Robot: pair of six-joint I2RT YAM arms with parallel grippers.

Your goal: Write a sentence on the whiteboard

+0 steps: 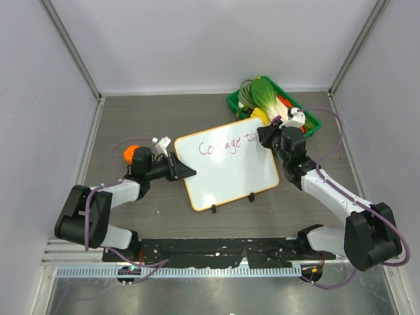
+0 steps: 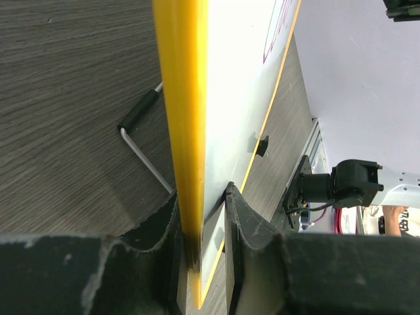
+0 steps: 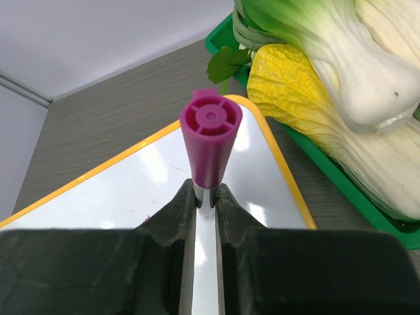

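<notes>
The whiteboard [image 1: 226, 174] sits skewed at the centre of the overhead frame, with its two black clips on the lower edge. The sentence [image 1: 226, 146] reads "Courage t" in purple along the board's upper part. The left gripper [image 1: 187, 172] pinches the board's left edge, the orange frame between its pads. The right gripper [image 1: 264, 136], over the board's upper right corner, is pressed together on a purple marker [image 3: 210, 138]. Just beyond, at upper right, a green tray [image 1: 315, 120] holds vegetables.

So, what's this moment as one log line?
left gripper: grips whiteboard edge | right gripper: holds purple marker | sentence: partly written
</notes>
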